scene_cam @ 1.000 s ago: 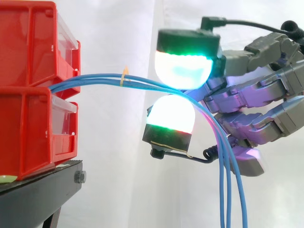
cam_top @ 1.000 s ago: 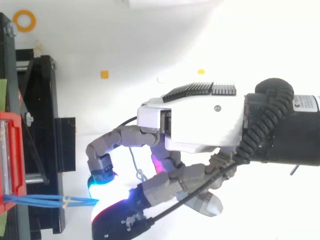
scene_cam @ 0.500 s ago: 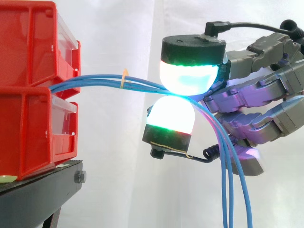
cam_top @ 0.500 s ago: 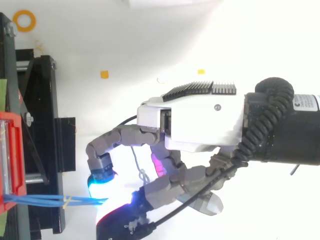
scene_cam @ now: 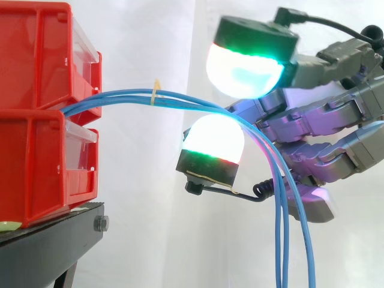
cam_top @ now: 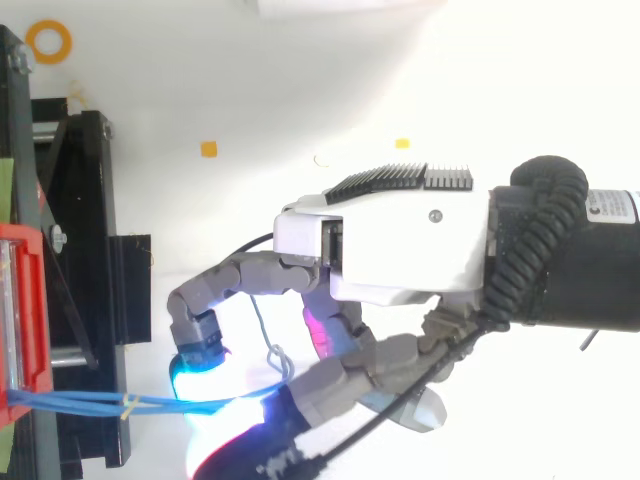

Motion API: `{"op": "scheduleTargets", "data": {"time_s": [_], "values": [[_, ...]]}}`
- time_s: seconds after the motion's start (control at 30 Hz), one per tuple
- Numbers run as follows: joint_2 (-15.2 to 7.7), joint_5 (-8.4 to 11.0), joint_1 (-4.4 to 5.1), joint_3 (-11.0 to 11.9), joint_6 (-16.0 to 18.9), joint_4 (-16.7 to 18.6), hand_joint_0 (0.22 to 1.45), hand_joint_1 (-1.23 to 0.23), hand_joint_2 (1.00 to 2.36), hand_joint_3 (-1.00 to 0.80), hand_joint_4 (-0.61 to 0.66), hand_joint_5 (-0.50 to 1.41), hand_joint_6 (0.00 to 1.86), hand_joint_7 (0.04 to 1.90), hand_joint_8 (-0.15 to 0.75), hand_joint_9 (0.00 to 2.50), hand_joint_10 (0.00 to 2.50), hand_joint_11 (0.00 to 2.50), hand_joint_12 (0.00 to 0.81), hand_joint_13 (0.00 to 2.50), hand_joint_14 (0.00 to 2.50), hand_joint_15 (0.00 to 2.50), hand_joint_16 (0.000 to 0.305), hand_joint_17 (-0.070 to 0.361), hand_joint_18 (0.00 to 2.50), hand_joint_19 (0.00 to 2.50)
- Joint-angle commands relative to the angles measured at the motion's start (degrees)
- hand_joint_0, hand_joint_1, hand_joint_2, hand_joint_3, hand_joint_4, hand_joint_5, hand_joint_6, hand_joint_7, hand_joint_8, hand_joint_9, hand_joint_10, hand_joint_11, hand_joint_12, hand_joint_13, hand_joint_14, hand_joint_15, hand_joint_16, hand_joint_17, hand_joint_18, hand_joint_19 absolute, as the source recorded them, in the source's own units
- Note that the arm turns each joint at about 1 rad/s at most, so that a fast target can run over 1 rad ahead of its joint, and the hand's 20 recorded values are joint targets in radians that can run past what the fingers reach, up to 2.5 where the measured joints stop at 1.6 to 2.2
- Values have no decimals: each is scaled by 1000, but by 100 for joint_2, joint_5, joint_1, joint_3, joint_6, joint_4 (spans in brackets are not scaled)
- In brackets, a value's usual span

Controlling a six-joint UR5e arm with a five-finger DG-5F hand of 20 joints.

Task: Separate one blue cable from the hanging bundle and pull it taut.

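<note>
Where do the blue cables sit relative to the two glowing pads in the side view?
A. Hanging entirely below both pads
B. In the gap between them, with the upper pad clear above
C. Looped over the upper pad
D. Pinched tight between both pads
B: the blue cables pass along the top of the lower pad, while the hand holds its upper pad visibly above them.

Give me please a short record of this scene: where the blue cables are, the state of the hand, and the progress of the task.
cables: blue cables run from between the stacked red bins, bound by a yellow tie, then hang down
hand: the hand is open, upper pad above the cables, lower pad below them
progress: no cable separated or taut yet
</note>
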Motion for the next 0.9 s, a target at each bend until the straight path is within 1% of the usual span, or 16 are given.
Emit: {"op": "scheduleTargets", "data": {"time_s": [0.0, 0.07, 0.13, 0.17, 0.2, 0.23, 0.3, 0.4, 0.5, 0.63, 0.7, 0.77, 0.83, 0.87], "values": [[1, 1, 2, 1, 0, 0, 485, -375, 1000, -500, 103, 153, 502, 1307, 173, 2295, 32, 758, 367, 1741, 23, 1100, 52, 117, 1129, 822], [1, 1, -7, 1, 0, 0, 527, -382, 1000, -500, 103, 152, 502, 1320, 165, 2281, 30, 778, 340, 1720, 23, 1115, 49, 109, 1085, 861], [1, 1, 2, 1, 0, 0, 576, -441, 1000, -500, 101, 151, 501, 1326, 154, 2276, 31, 769, 327, 1708, 24, 1112, 46, 104, 1055, 878], [-8, 1, 2, 1, 0, 0, 631, -505, 1000, -500, 102, 152, 501, 1320, 148, 2278, 33, 791, 320, 1702, 25, 1118, 45, 101, 1045, 892], [1, 1, 2, 1, 0, 0, 651, -533, 1000, -499, 102, 152, 501, 1322, 141, 2281, 33, 792, 324, 1703, 24, 1121, 45, 100, 1046, 892], [-8, 1, -7, 1, 0, 0, 681, -583, 1005, -439, 103, 152, 501, 1318, 139, 2290, 33, 788, 321, 1704, 24, 1111, 44, 99, 1050, 890], [1, 1, 2, 1, 0, 0, 711, -629, 1013, -336, 114, 152, 501, 1321, 119, 2303, 33, 802, 317, 1715, 24, 1111, 44, 98, 1070, 895], [1, 1, 2, 1, 0, 0, 729, -654, 1015, -280, 120, 152, 502, 1329, 112, 2309, 34, 797, 327, 1716, 24, 1099, 43, 97, 1076, 901], [1, 1, -7, 1, 0, 0, 737, -661, 1017, -261, 129, 152, 502, 1336, 121, 2308, 33, 814, 329, 1713, 25, 1113, 43, 97, 1078, 904], [-8, 1, 2, 1, 0, 0, 737, -670, 1017, -232, 102, 152, 502, 1338, 165, 2291, 34, 844, 333, 1706, 24, 1107, 44, 99, 1079, 899], [1, 9, 2, 1, 0, 0, 729, -730, 1019, -215, 64, 153, 502, 1316, 193, 2276, 35, 858, 335, 1688, 24, 1111, 44, 99, 1081, 883], [1, 9, 2, 1, 0, 0, 729, -807, 1017, -235, 54, 153, 502, 1311, 187, 2266, 35, 862, 331, 1685, 24, 1097, 44, 98, 1076, 872], [1, 9, -7, 1, 0, 0, 741, -881, 1014, -276, 53, 153, 502, 1301, 181, 2268, 34, 850, 333, 1680, 25, 1101, 43, 97, 1071, 872], [-8, 9, 2, 1, 0, 0, 751, -916, 1012, -329, 48, 153, 502, 1294, 178, 2269, 34, 843, 329, 1679, 24, 1102, 43, 96, 1073, 872]]}}
